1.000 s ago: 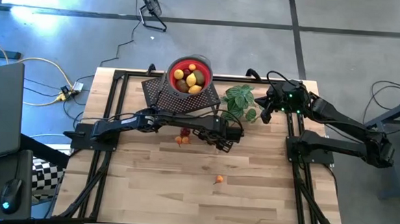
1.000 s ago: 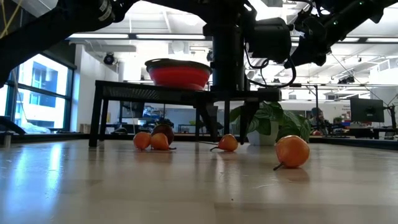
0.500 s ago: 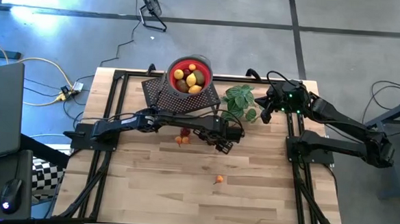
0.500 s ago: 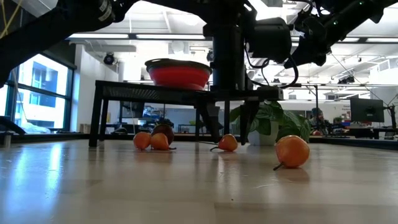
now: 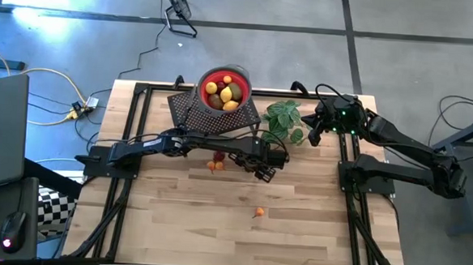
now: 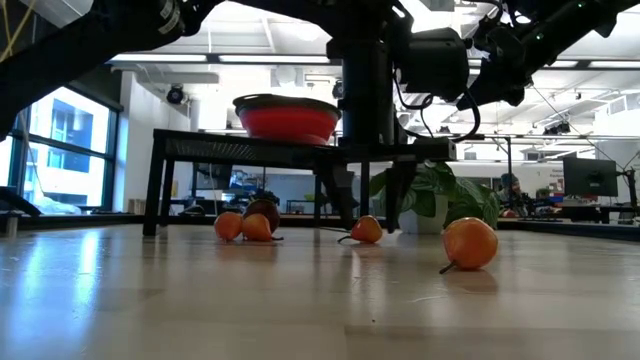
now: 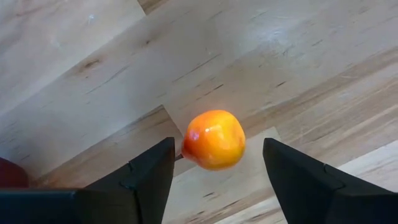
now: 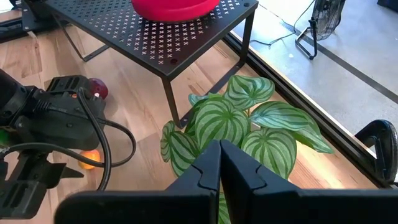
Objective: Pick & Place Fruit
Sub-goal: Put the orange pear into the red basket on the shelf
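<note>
From left to right in the high view, the left arm reached across the table from nine o'clock, and its left gripper hung near the centre, straight over a small orange fruit. The left wrist view showed the jaws apart with that fruit on the wood between the fingers, not yet touched. Over the last second the gripper had barely shifted; the jaws seemed to have narrowed slightly, which I judge to be the start of a close on the fruit. A loose cluster of fruit lay just toward nine o'clock of the gripper, and one more orange piece sat apart toward six o'clock. At twelve o'clock, the red bowl on its black perforated stand already held lemons and darker pieces. The leafy plant stood toward one o'clock. The right gripper waited at two o'clock, jaws together, unmoved and empty.
</note>
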You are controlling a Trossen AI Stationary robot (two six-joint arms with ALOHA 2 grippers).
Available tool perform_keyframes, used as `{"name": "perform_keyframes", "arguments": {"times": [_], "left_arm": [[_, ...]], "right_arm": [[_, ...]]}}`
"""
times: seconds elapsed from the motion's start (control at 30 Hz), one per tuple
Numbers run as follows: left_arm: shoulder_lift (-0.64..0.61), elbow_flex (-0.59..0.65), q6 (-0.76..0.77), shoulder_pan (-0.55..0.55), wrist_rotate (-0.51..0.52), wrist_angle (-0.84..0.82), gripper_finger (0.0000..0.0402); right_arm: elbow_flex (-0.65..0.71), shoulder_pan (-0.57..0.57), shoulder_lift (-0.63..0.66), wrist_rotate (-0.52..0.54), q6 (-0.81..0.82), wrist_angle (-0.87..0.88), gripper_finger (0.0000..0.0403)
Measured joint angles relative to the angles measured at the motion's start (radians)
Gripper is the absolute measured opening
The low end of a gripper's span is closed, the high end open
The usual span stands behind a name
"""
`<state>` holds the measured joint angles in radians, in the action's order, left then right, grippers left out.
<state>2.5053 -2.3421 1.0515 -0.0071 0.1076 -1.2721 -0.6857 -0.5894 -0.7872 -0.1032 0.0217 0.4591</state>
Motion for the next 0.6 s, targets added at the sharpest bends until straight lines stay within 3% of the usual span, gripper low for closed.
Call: {"name": "perform_keyframes", "arguments": {"times": [0.6], "left_arm": [[0.000,0.000,0.001,0.000,0.004,0.023,0.0153]], "right_arm": [[0.000,0.000,0.000,0.000,0.000,0.000,0.0002]]}}
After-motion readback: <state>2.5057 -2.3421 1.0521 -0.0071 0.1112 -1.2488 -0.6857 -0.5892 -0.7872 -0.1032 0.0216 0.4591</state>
